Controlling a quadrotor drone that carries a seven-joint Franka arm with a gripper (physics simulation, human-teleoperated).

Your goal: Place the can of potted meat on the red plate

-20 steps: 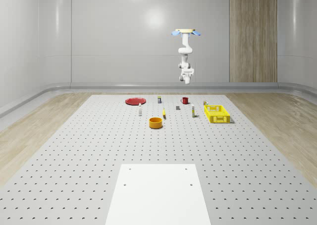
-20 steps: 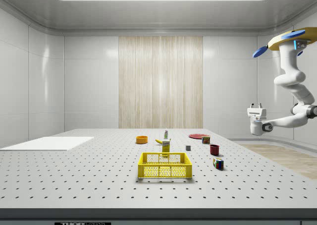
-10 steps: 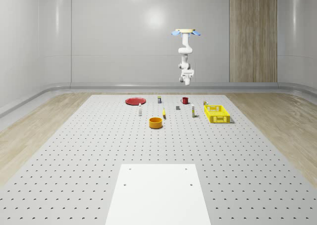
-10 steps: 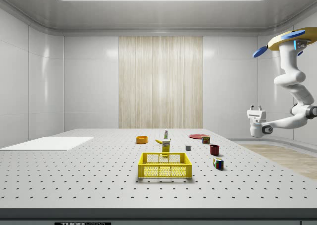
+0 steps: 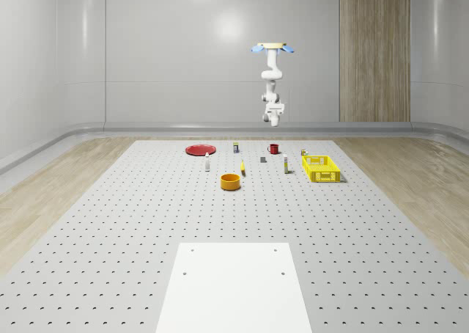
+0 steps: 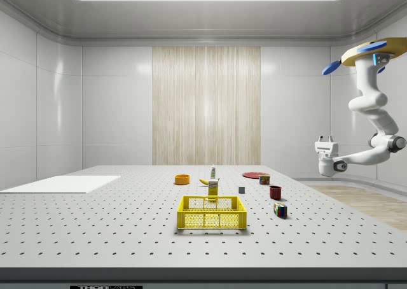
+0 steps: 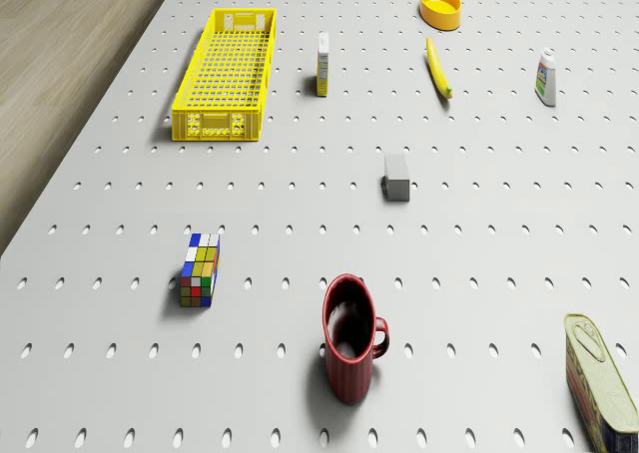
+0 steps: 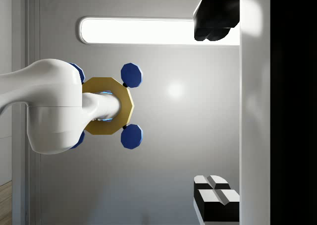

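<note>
drone view: olive-green potted meat can (image 7: 599,385), upright, red-labelled

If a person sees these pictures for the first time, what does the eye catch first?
First the drone, hovering high beyond the table's far edge, its white arm folded so the end effector points up. Next the yellow crate, nearest in the side view. Then the red plate at the table's far end, with the potted meat can beside it.

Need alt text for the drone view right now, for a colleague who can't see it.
Perforated grey table seen from above: a dark red mug nearest, the potted meat can beside it, then a Rubik's cube and a yellow basket.
</note>
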